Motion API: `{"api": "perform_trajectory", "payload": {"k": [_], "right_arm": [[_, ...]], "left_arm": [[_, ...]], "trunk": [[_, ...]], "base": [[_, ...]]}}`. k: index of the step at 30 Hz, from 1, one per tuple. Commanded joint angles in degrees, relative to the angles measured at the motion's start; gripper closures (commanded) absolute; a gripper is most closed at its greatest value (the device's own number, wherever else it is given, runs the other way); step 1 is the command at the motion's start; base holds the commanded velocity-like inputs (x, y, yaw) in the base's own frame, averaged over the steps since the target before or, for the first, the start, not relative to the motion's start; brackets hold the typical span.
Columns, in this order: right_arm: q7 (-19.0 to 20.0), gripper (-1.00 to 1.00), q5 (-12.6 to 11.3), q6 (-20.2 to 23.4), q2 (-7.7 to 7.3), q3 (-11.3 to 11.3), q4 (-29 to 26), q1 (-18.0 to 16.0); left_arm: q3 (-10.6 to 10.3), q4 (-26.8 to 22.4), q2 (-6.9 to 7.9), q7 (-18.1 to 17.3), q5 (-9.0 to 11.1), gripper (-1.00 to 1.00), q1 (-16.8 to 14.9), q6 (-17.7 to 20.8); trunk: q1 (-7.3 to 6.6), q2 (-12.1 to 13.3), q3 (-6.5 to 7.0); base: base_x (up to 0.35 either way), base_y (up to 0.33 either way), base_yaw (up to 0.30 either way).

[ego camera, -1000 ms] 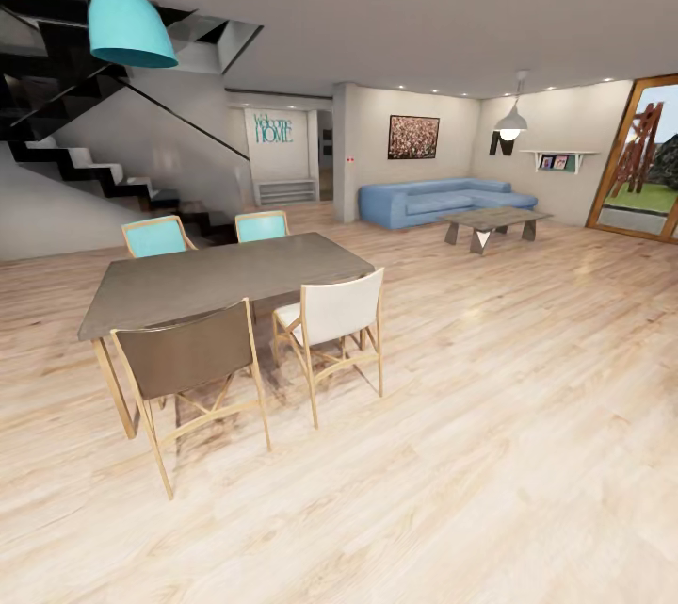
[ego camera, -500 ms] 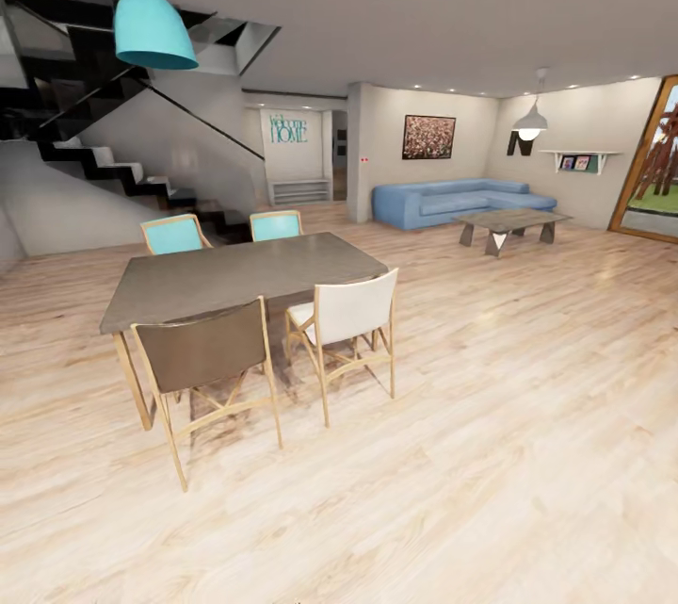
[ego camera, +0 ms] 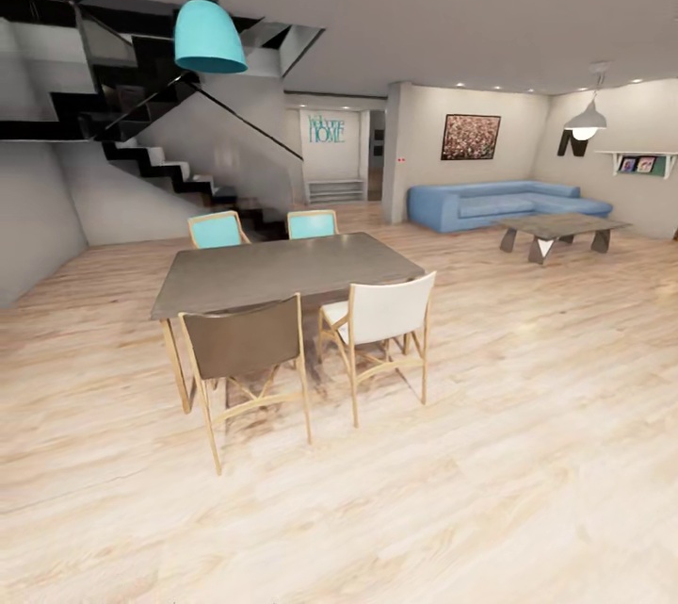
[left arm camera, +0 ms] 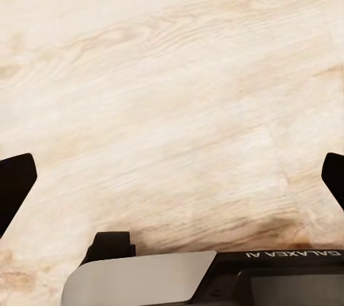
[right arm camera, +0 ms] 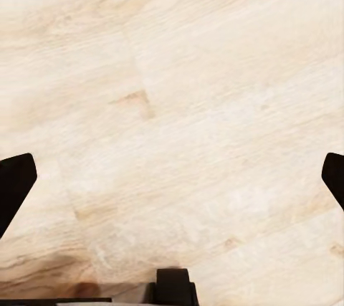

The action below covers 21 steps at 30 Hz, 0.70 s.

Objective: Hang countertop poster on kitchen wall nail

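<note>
View has panned left since 1 s ago — the whole scene slid right in frame, so it's the camera turning, not the furniture moving. Left to right: staircase [ego camera: 141, 147], teal lamp [ego camera: 209, 37], dining table [ego camera: 282, 269] with 4 chairs, blue sofa [ego camera: 504, 204], coffee table [ego camera: 560, 229]. The robot is likely hunting for the kitchen (poster, countertop and nails aren't in sight yet). Left gripper [left arm camera: 172, 177] and right gripper [right arm camera: 172, 180] — both spread wide, holding nothing, over bare wood floor [ego camera: 527, 453].
</note>
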Motion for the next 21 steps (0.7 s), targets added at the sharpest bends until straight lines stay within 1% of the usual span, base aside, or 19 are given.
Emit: {"api": "perform_trajectory", "payload": {"k": [1,7,21], "right_arm": [[-0.02,-1.00,0.04,0.15,-0.02,0.00,0.58,0.00],[-0.01,-1.00,0.00,0.32,-0.03,0.00,0.80,-0.01],[-0.09,-1.00,-0.22,0.36,-0.20,-0.32,0.88,-0.01]], "left_arm": [[0.05,-0.09,-0.02,-0.07,-0.03,-1.00,0.02,0.04],[0.05,-0.09,-0.02,-0.06,-0.03,-1.00,0.02,0.04],[0.02,-0.09,-0.02,-0.07,-0.03,-1.00,0.02,0.04]], "trunk": [[0.00,-0.03,-0.05],[0.00,-0.03,-0.05],[0.00,-0.03,-0.05]], "base": [[0.000,0.000,-0.178],[0.000,0.000,-0.248],[0.000,0.000,-0.298]]}}
